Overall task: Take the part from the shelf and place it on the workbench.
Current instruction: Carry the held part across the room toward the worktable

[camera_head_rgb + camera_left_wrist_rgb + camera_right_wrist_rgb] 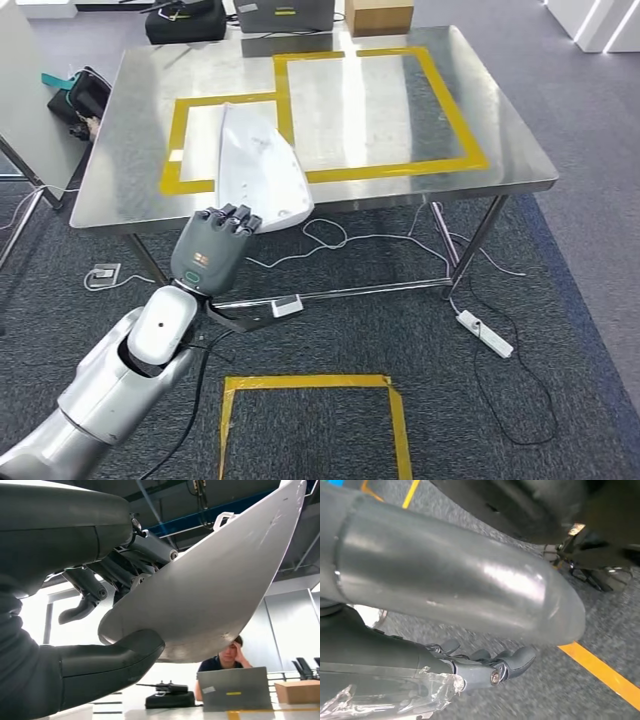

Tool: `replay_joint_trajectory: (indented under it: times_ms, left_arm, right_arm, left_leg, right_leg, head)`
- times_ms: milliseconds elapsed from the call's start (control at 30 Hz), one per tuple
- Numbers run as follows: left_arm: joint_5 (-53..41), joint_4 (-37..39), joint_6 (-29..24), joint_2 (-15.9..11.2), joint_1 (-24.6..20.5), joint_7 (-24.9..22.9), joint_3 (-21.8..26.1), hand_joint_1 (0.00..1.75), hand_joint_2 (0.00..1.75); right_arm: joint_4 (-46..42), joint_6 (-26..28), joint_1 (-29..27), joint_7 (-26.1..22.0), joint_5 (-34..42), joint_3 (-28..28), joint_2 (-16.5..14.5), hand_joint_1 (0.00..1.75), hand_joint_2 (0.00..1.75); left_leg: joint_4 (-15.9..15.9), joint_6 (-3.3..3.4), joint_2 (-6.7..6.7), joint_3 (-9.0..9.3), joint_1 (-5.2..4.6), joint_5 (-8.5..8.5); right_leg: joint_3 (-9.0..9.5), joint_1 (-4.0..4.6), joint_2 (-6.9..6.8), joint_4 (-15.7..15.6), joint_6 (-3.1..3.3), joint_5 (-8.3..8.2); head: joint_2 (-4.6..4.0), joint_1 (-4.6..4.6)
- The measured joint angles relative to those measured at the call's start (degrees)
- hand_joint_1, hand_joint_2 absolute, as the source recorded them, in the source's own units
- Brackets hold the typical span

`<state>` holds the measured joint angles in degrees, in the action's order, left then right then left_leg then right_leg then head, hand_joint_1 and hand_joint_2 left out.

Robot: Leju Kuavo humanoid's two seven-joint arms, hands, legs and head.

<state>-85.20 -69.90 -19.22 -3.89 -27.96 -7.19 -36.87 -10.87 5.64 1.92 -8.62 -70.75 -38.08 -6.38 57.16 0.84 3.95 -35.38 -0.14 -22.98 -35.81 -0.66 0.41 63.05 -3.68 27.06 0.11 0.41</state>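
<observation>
The part is a white curved shell panel (256,165). My left hand (213,245) grips its near end, holding it over the front left of the steel workbench (362,100). In the left wrist view the thumb (113,660) presses under the part (211,590) and the dark fingers (113,575) lie on its other side. My right hand (486,667) hangs by my body above the grey carpet, fingers slightly curled with nothing in them.
Yellow tape marks two rectangles (377,110) on the workbench and another (313,415) on the carpet in front of me. Cables and a power strip (487,333) lie under the table. A person (226,657) sits behind a laptop (234,687) beyond the far edge.
</observation>
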Motion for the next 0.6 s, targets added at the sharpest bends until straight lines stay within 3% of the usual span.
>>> replay_joint_trajectory:
  times_ms: [67,200,300,367,467,600]
  left_arm:
    - [0.07,0.0,-0.19,-0.03,0.01,0.77,0.01,1.75,1.75]
    - [0.24,0.0,-0.57,-0.09,0.04,3.03,-0.01,1.75,1.75]
    - [0.39,0.01,-0.88,-0.11,-0.1,4.86,-0.1,1.75,1.75]
    - [0.51,0.08,-1.1,-0.11,-0.16,5.81,-0.15,1.75,1.75]
    - [0.74,0.44,-2.08,-0.18,-0.2,7.85,-0.25,1.75,1.75]
    - [0.96,1.52,-3.34,-0.37,-0.33,10.83,-0.91,1.75,1.75]
  right_arm:
    - [0.02,-0.13,0.2,-0.42,0.44,-0.26,-0.1,0.0,0.0]
    - [0.03,-0.56,0.13,-0.64,0.6,-0.76,-0.17,0.0,0.0]
    - [0.03,-1.03,0.15,-0.72,0.49,-0.94,-0.17,0.0,0.0]
    - [0.03,-1.22,0.16,-0.75,0.33,-1.07,-0.17,0.0,0.0]
    - [0.03,-1.57,0.22,-0.8,-0.22,-1.13,-0.17,0.0,0.0]
    - [0.03,-2.05,0.27,-0.87,-0.88,-1.13,-0.17,0.0,0.0]
  left_leg:
    - [0.25,-0.29,0.48,-0.32,-0.14,0.07]
    - [0.07,0.78,0.29,-0.49,-0.24,0.53]
    - [-0.35,0.69,0.02,-0.27,-0.18,0.62]
    - [-0.59,0.17,-0.01,-0.23,-0.12,0.72]
    - [-0.8,-1.26,-0.02,-0.25,0.05,0.79]
    - [-0.81,-1.58,-0.02,-0.3,0.08,0.79]
  right_leg:
    - [1.69,-0.18,0.63,-3.78,0.3,-0.99]
    - [1.62,-0.02,1.09,-4.06,0.94,-1.35]
    - [1.56,0.15,1.29,-4.04,1.36,-1.34]
    - [1.5,0.21,1.3,-4.02,1.64,-1.33]
    - [1.39,0.33,1.28,-3.98,1.9,-1.37]
    - [1.37,0.32,1.28,-3.98,1.97,-1.42]
  head:
    - [0.0,-0.05]
    - [0.0,-0.18]
    - [0.0,-0.17]
    - [0.0,-0.16]
    - [0.0,-0.15]
    - [0.0,-0.13]
